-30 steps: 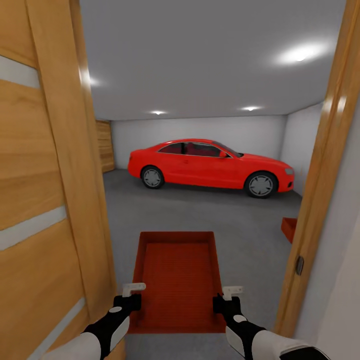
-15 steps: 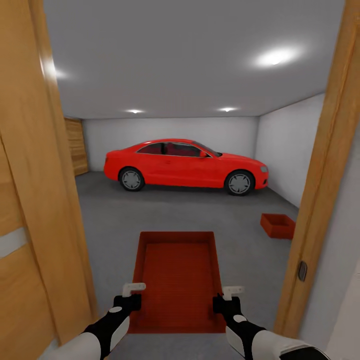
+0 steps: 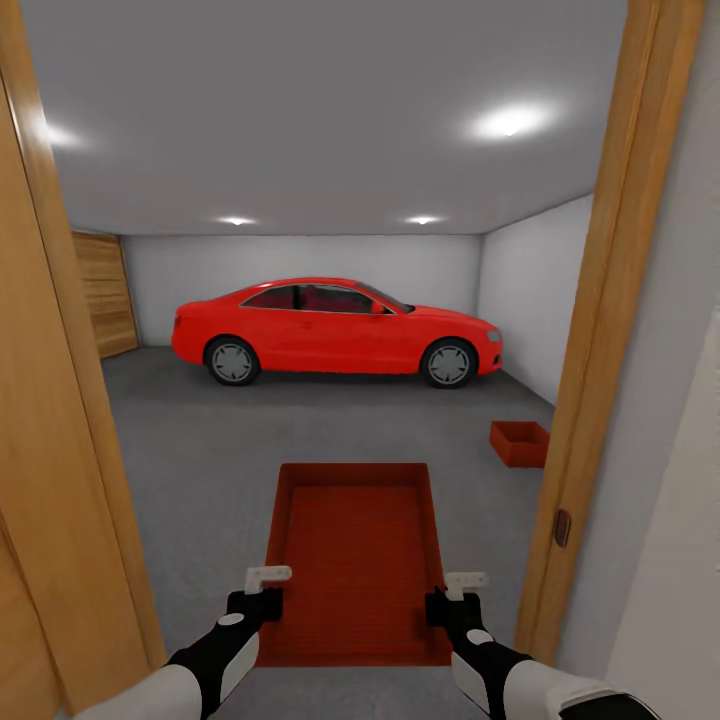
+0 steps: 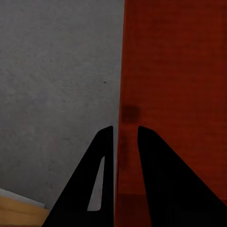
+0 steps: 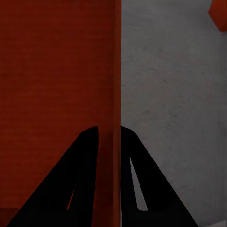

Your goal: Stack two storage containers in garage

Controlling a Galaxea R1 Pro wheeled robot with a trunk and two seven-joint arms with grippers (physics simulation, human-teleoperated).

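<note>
over the last second the whole head view has swung: the wooden door panel that filled the 9 o'clock side has slid almost out of frame, the red car (image 3: 335, 335) has drifted toward 9 o'clock, and the second container (image 3: 519, 443), at first only a corner behind the door frame (image 3: 600, 330) at 3 o'clock, now sits fully in sight on the grey concrete floor (image 3: 200, 450). that is the camera and base moving, not the things; the carried container (image 3: 355, 555) and both claws keep the same place in the picture. my reading is that the robot is passing through the doorway into the garage, with the stacking target now visible ahead at about 1 o'clock, well apart from the carried bin.

the carried container hangs low in front of the robot, open top up, its long axis running straight away from the robot, from 6 toward 12 o'clock. the left claw (image 3: 262, 590) grips its left long wall near the near end, and the right claw (image 3: 452, 595) the right long wall. in the left wrist view the left claw (image 4: 125, 142) is narrow, pinched on the container's wall (image 4: 170, 94) with a finger either side; in the right wrist view the right claw (image 5: 109, 139) does the same on its wall (image 5: 56, 71).

the container on the floor looks turned somewhat askew to the carried one, so lining up the two long axes will likely be needed before stacking.
</note>
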